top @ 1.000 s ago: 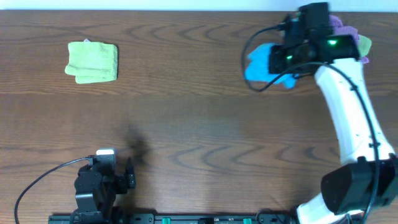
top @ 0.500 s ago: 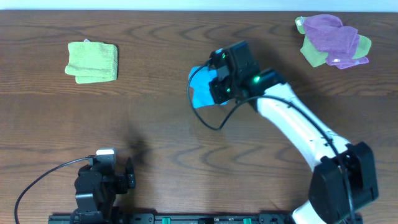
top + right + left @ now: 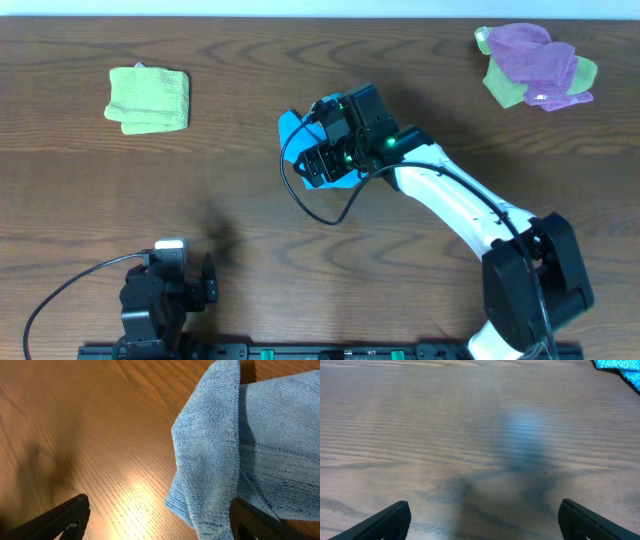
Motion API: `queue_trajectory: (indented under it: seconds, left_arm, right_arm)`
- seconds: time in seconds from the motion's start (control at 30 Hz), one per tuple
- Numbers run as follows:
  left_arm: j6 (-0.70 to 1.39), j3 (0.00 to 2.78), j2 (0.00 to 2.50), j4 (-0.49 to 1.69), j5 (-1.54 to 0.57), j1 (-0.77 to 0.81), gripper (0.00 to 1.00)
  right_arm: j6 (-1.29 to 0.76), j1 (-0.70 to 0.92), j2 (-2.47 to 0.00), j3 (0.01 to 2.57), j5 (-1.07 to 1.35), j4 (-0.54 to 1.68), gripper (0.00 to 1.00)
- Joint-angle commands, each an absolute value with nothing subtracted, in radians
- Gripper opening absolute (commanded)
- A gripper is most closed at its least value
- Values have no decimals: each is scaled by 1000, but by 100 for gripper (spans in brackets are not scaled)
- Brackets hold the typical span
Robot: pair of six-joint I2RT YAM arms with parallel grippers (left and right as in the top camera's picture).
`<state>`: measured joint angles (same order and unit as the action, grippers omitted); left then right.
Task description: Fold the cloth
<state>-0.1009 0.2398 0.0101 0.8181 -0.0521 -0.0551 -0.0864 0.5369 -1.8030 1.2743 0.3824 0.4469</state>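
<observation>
The cloth point(image 3: 292, 127), bright sky-blue, lies crumpled near the table's middle, mostly covered in the overhead view by my right gripper point(image 3: 333, 152). In the right wrist view the cloth point(image 3: 225, 450) is a rumpled heap with a rolled fold. It fills the right half and reaches under the right finger point(image 3: 260, 522). My right gripper point(image 3: 160, 516) stands open low over the cloth's edge, gripping nothing. My left gripper point(image 3: 207, 281) rests at the front left, open over bare wood point(image 3: 484, 519). A corner of the cloth point(image 3: 620, 366) shows far off in the left wrist view.
A folded light green cloth point(image 3: 148, 98) lies at the back left. A purple cloth point(image 3: 530, 52) sits on another green one point(image 3: 586, 72) at the back right. A black cable point(image 3: 310, 205) loops down from the right wrist.
My right arm carried the blue cloth from the back right to the table's middle, then opened its jaws and let it go. The left arm stayed still.
</observation>
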Motion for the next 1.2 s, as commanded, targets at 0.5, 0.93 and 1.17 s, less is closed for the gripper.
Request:
queue_trajectory:
  seconds: [0.5,0.93,1.17]
  left_arm:
    - [-101,197,4,859,-44,-50,95]
    - [-101,197,4,859,-44,-50,95]
    - [-101,197,4,859,-44,-50,95]
  right_arm:
    - [-55,469,-2026,1492,354,385,87]
    - [-51,485,-2121,1551,457,472,80]
    - [-51,514,-2130,1551,449,503,77]
